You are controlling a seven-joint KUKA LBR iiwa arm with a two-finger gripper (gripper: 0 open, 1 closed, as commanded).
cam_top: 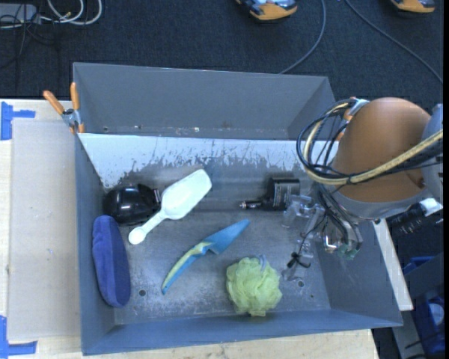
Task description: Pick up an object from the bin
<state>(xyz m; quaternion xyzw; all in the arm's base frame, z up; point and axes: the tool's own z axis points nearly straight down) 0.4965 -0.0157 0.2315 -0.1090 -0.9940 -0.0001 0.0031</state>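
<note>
My gripper hangs low over the bin's right side, beneath the arm's orange dome. Just to its left, near the front wall, lies a pale green mesh bath puff, close to the gripper but apart from it. Behind the gripper, a small black tool with a metal tip rests by the back wall. A blue scraper with a yellow-edged handle lies slantwise in the middle of the floor. I see nothing held in the gripper.
A white plastic scoop lies left of centre, with a shiny black rounded object beside it. Along the left wall lies a dark blue oblong pad. Cables loop round the dome at the right.
</note>
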